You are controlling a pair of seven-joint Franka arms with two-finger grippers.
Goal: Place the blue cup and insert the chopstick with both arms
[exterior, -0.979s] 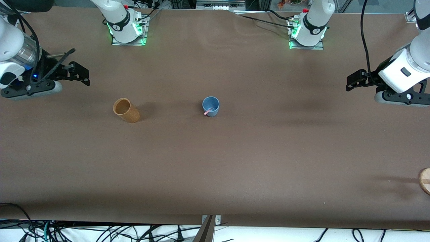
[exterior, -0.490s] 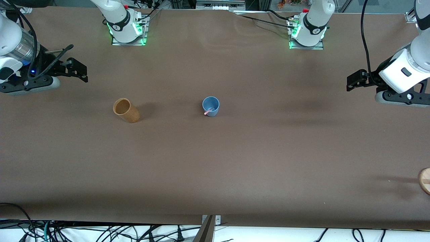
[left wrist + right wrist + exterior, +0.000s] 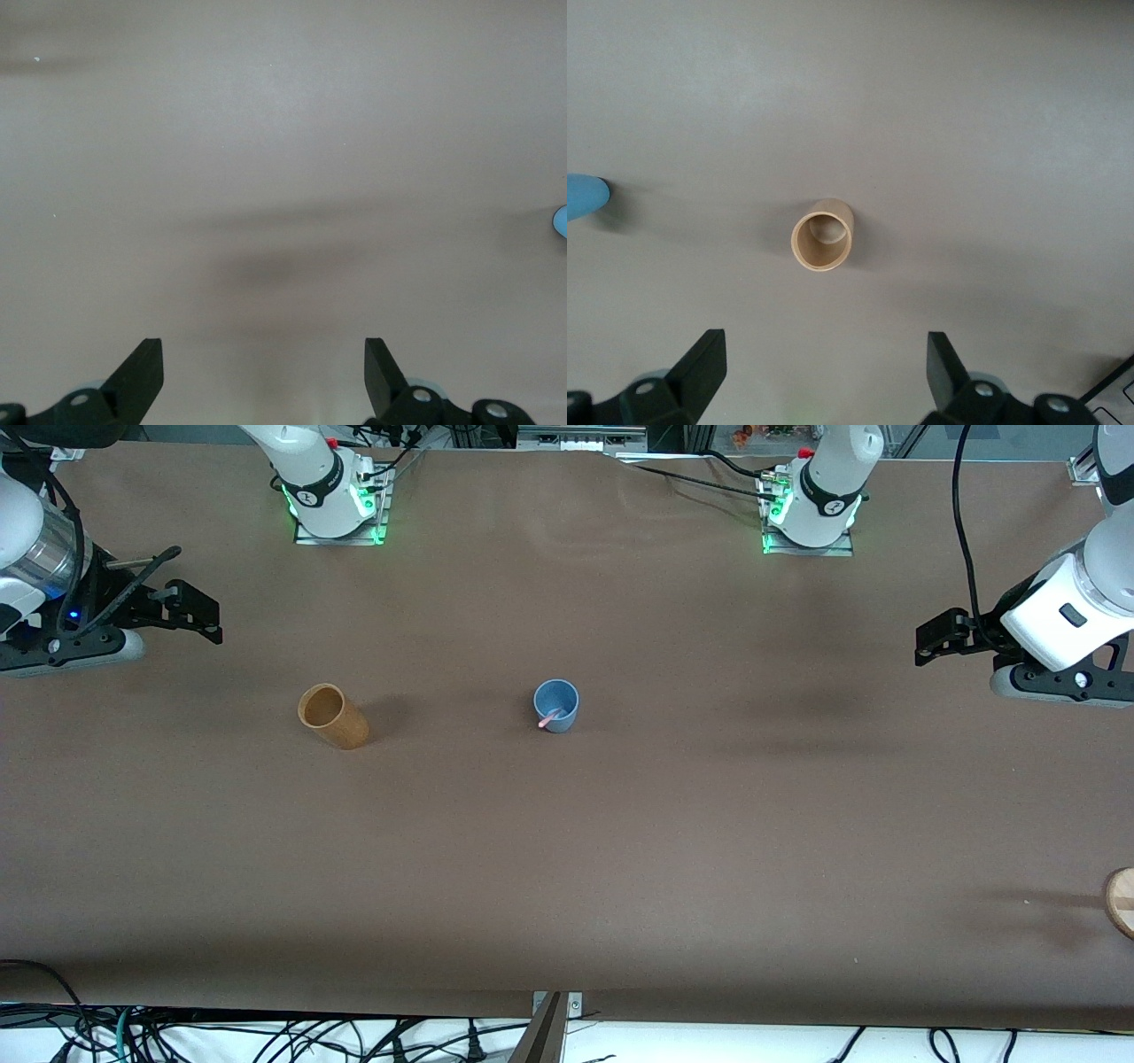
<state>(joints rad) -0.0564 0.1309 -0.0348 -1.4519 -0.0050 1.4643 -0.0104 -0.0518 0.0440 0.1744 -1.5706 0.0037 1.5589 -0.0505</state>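
The blue cup stands upright at the middle of the table. The pale-pink chopstick stands in it, leaning on the rim. A sliver of the cup shows at the edge of the left wrist view and of the right wrist view. My right gripper hangs open and empty above the table at the right arm's end. In its own view the jaws stand wide apart. My left gripper hangs open and empty above the left arm's end. In its own view only bare table lies between the jaws.
An orange-brown cup stands beside the blue cup, toward the right arm's end; it also shows in the right wrist view. A round wooden piece lies at the table's edge at the left arm's end, nearer the camera.
My right gripper has drawn back toward the right arm's end of the table, away from the cups. The left arm, the blue cup and the chopstick have not moved.
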